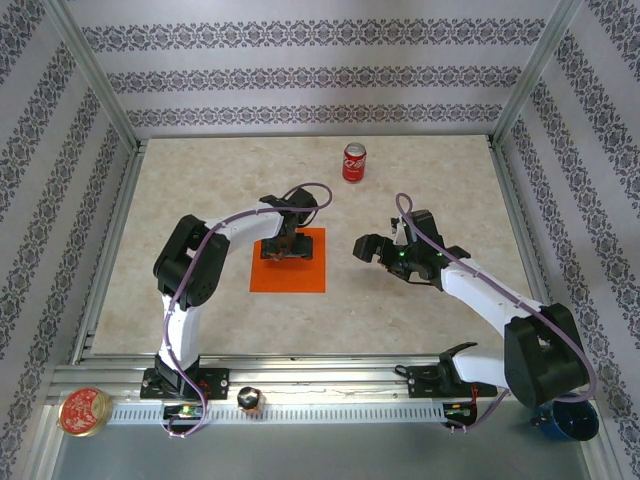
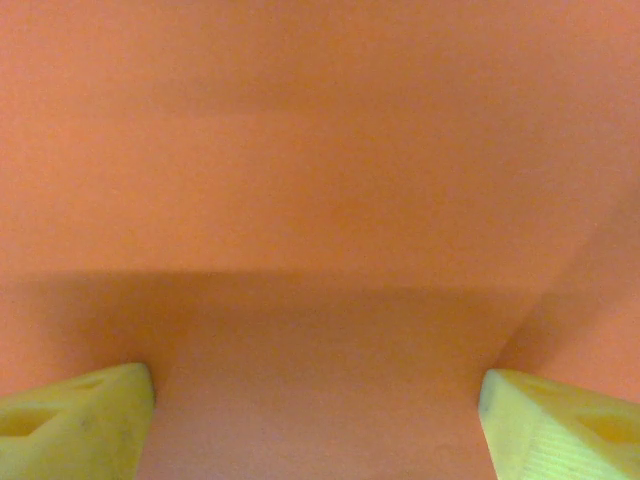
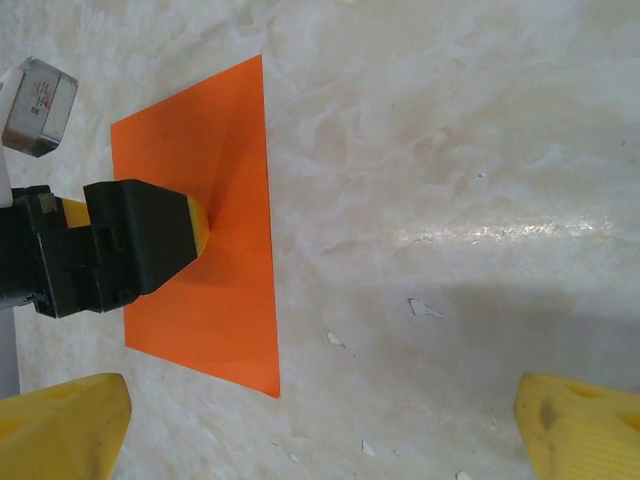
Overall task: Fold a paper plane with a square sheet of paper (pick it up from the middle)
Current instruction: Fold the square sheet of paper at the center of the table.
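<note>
The square sheet of paper lies flat and unfolded on the marble table, bright orange, a little left of centre. My left gripper points straight down onto its middle. In the left wrist view the orange paper is right under the camera, and the left gripper is open, its yellow fingertips wide apart on the sheet. My right gripper hovers open to the right of the sheet, over bare table. From the right wrist I see the paper, the left gripper on it, and my right gripper empty. The paper plane is out of view.
A red soda can stands upright behind the sheet, near the back. A round tin and a small dark object sit on the front rail, and a blue cup at the front right. Metal frame posts edge the table.
</note>
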Robot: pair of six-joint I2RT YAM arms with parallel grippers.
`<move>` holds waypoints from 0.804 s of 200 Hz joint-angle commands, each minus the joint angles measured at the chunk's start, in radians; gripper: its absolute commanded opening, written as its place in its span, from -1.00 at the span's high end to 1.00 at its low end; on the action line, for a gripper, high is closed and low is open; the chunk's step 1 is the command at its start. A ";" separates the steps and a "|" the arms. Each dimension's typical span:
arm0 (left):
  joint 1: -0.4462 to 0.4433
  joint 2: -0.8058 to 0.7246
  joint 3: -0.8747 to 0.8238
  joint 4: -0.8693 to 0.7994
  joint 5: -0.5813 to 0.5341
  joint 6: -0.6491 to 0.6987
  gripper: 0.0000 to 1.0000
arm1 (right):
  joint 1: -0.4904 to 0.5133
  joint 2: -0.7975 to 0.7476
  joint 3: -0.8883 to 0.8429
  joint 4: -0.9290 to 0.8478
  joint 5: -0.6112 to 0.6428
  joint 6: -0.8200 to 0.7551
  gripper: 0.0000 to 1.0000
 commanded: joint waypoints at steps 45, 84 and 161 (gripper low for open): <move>-0.033 -0.058 -0.077 0.017 -0.004 -0.107 -0.66 | 0.014 0.047 0.053 -0.009 0.004 -0.014 -0.96; -0.032 -0.075 -0.014 -0.045 -0.037 -0.078 -0.72 | 0.033 0.090 0.081 -0.009 -0.026 -0.009 -0.96; -0.035 -0.047 -0.008 -0.051 0.021 -0.106 -0.76 | 0.057 0.112 0.086 -0.018 -0.017 0.009 -0.96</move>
